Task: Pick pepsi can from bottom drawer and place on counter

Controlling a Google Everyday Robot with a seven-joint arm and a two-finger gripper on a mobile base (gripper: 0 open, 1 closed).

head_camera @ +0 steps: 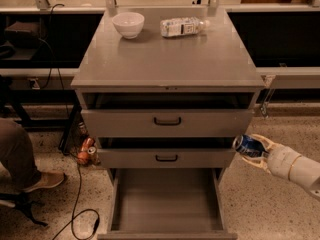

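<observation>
My gripper point(253, 149) is shut on the pepsi can point(247, 145), a small blue can with a silver end. It holds the can in the air at the right of the cabinet, level with the middle drawer. The white arm comes in from the lower right. The bottom drawer point(167, 198) is pulled open below and left of the can, its grey floor bare. The counter point(165, 59) is the flat grey cabinet top, above and to the left of the gripper.
A white bowl point(128, 24) and a clear plastic water bottle point(182, 27) lie at the back of the counter. Orange cans point(86, 151) and a black cable point(75, 194) are on the floor left of the cabinet. A person's leg and shoe point(30, 174) are at far left.
</observation>
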